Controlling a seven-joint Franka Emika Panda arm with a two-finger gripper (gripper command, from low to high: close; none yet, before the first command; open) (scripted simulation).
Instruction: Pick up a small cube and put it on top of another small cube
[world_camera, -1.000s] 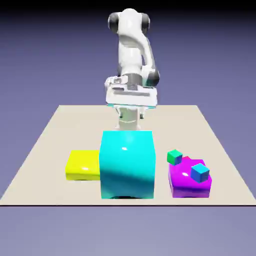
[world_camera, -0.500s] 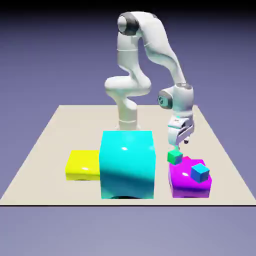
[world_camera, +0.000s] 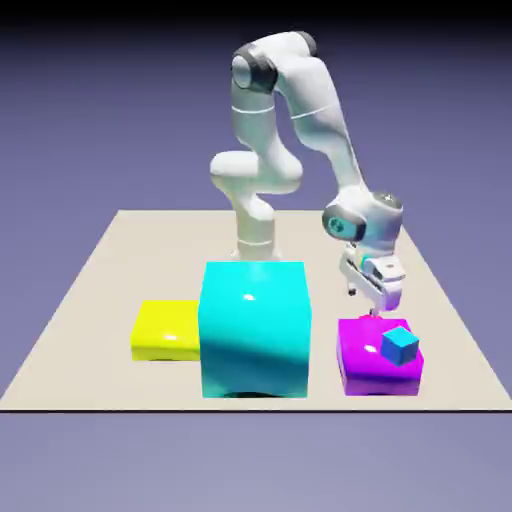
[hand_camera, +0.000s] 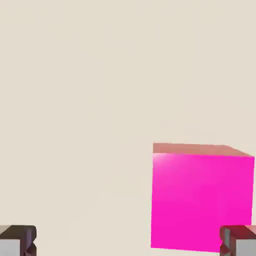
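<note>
Small pinkish-red cube (hand_camera: 201, 201): sits in the lower right part of the hand view, a bright pink face toward the camera and a narrow salmon-coloured face along its upper edge. Position relative to the white two-finger gripper (hand_camera: 128, 242): off-centre between the small grey finger tips, close to the right-hand tip in the hand view and well apart from the left-hand one. The right-hand tip overlaps the cube's lower right corner in that view; contact cannot be judged. Gripper state: fingers wide apart, with nothing clamped between them. Pale beige surface of the table (hand_camera: 75, 100) fills the rest of the hand view. In the exterior view, only a sliver of the pinkish-red cube shows, just beyond the far edge of a glossy purple block (world_camera: 365, 360) and by the lowered finger tips. Small blue cube (world_camera: 400, 346): appears against the upper right part of the purple block, nearer the camera than the pinkish-red cube; whether it touches the block cannot be told. Large glossy cyan block (world_camera: 255, 330): near the middle of the table's near side, to the exterior view's left of the purple block. Low glossy yellow block (world_camera: 166, 332): farther to the exterior view's left, partly hidden by the cyan block. White jointed arm (world_camera: 318, 105): bends over toward the exterior view's right, hand tilted.
</note>
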